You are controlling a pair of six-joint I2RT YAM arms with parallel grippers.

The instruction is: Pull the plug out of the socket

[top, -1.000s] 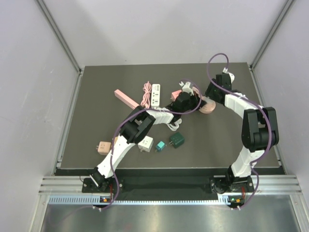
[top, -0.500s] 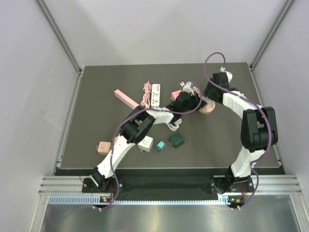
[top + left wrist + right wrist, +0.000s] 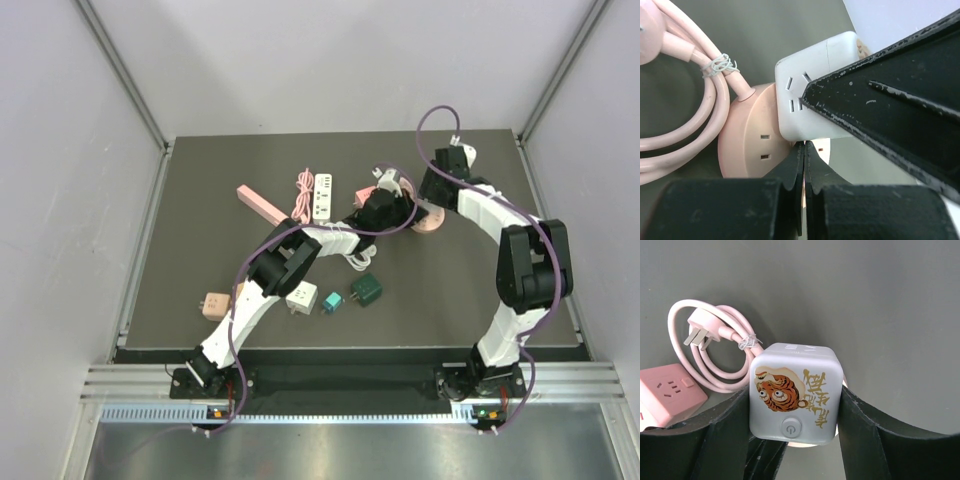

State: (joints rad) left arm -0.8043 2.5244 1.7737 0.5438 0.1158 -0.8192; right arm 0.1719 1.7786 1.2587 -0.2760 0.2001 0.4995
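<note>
The right end effector (image 3: pixel 795 407) is pinching the plug (image 3: pixel 796 390), a white cube bearing a tiger picture, gold lettering and a round power button. One black finger (image 3: pixel 725 425) is pressing on each side face. The plug is sitting on top of the socket (image 3: pixel 742 145), a round pink unit lying on the dark surface (image 3: pixel 200 230) toward the far side, between the two wrists. Whether the pins are seated or clear is not showing in any view.

The left end effector (image 3: pixel 804 150) is gripping nothing, its fingers pressed together with only a thin seam between them. The tips are pointing at the top face of the socket, just beside the plug's lower edge. Contact with the socket cannot be confirmed. In the left wrist view, a finger of the right end effector is crossing the upper right and covering part of the plug.

A pink cable (image 3: pixel 687 40), coiled and bound with a wire tie (image 3: pixel 719 64), is running out of the socket's side. Its pronged end (image 3: pixel 696 335) is lying flat on the surface. A pink square adapter (image 3: pixel 667 392) is lying just beside the coil.

Further out, a white power strip (image 3: pixel 323 197) and a pink bar (image 3: pixel 263 205) are lying to the left. A green cube (image 3: pixel 366 289), a small teal adapter (image 3: pixel 331 302), a white cube (image 3: pixel 302 298) and a peach cube (image 3: pixel 211 304) are lying nearer the arm bases, well apart from the socket.
</note>
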